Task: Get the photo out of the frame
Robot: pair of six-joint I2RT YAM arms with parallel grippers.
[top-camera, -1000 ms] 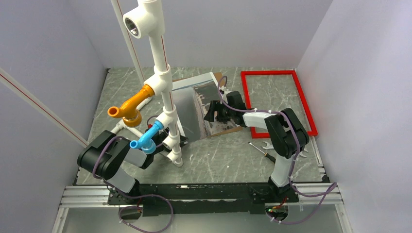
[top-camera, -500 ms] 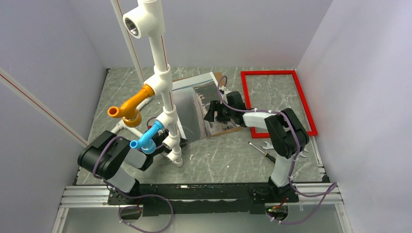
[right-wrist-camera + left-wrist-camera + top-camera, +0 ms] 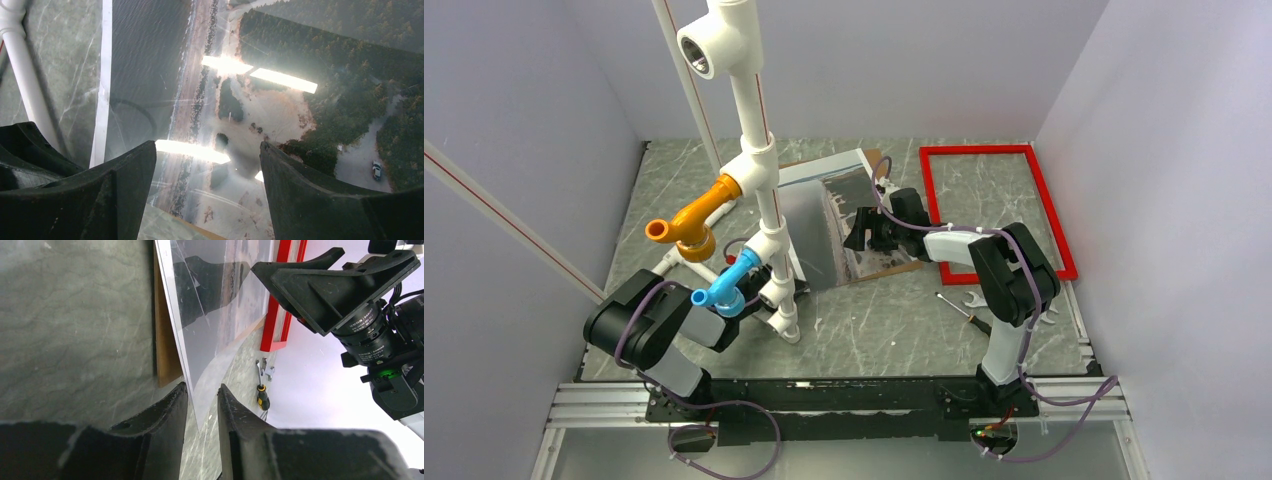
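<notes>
The red frame (image 3: 999, 210) lies flat and empty at the back right; it also shows in the left wrist view (image 3: 274, 315). The photo (image 3: 864, 205), a dark landscape print with a pale border, lies on a brown backing board (image 3: 166, 355) mid-table under a clear glossy sheet (image 3: 215, 315). My right gripper (image 3: 864, 232) hovers over the photo (image 3: 300, 115), jaws wide open and empty. My left gripper (image 3: 201, 405) is low at the sheet's near corner, mostly hidden behind the pipes in the top view. Its fingers (image 3: 167, 415) stand a narrow gap apart with the sheet's corner between them.
A tall white PVC pipe stand (image 3: 759, 180) with orange (image 3: 689, 220) and blue (image 3: 724, 285) fittings rises left of the photo, over my left arm. A screwdriver (image 3: 954, 305) and a wrench (image 3: 976, 300) lie near the right arm. Walls enclose the table.
</notes>
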